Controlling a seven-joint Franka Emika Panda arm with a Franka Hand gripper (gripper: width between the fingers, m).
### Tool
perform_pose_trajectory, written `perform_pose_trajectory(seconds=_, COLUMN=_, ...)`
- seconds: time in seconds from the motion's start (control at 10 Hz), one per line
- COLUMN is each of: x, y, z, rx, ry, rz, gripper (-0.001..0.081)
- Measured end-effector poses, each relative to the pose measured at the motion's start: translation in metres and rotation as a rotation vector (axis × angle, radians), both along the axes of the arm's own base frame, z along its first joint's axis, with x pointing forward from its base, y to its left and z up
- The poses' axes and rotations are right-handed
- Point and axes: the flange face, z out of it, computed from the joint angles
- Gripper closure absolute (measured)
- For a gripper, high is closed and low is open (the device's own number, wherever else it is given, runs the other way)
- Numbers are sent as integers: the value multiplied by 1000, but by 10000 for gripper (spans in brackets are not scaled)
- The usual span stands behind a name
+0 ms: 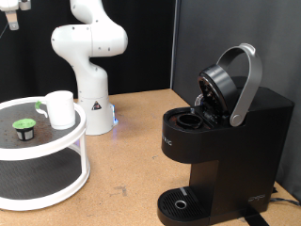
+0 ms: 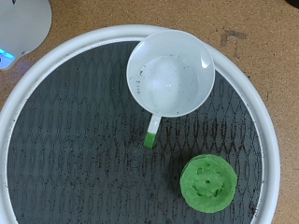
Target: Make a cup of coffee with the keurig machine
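Note:
The white cup [image 1: 60,108] stands upright on the top shelf of a round white tray [image 1: 56,151] at the exterior view's left. In the wrist view the cup [image 2: 170,75] is seen from above and looks empty, its handle pointing towards the small pod with a green top [image 2: 207,182]. That pod [image 1: 23,127] sits on the same shelf, apart from the cup. The black keurig machine [image 1: 221,141] stands at the exterior view's right with its lid raised and the pod chamber open. A white part of the gripper [image 1: 7,17] shows at the exterior view's top left, high above the tray. Its fingers do not show in the wrist view.
The white arm base [image 1: 89,94] stands behind the tray, with a blue light at its foot; it also shows in the wrist view [image 2: 21,26]. The tray has a dark mesh surface and a white rim [image 2: 273,140]. The wooden table [image 1: 132,160] lies between tray and machine.

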Motion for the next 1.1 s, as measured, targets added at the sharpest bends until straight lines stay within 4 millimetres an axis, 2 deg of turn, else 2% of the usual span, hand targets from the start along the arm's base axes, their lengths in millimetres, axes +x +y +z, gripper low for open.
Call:
perform_pose_trajectory(seconds=0.3, x=9, y=7, z=-8, rx=53, ry=-26, rz=313, gripper=-1)
perform_pose_trajectory(seconds=0.5, x=32, y=12, z=-16, rx=55, ry=22, rz=532, gripper=-1)
perform_pose_trajectory(seconds=0.6, x=31, y=11, z=-16, rx=53, ry=13, rz=488, gripper=-1)
perform_pose_trajectory(seconds=0.7, x=31, y=10, z=-15, rx=66, ry=-20, rz=520, gripper=-1)
perform_pose_trajectory(seconds=0.9, x=26, y=5, z=-14, rx=142, ry=-137, rz=675, gripper=-1)
perform_pose_trajectory(seconds=1.1, x=23, y=-2, z=-22, rx=175, ry=-158, rz=840, gripper=-1)
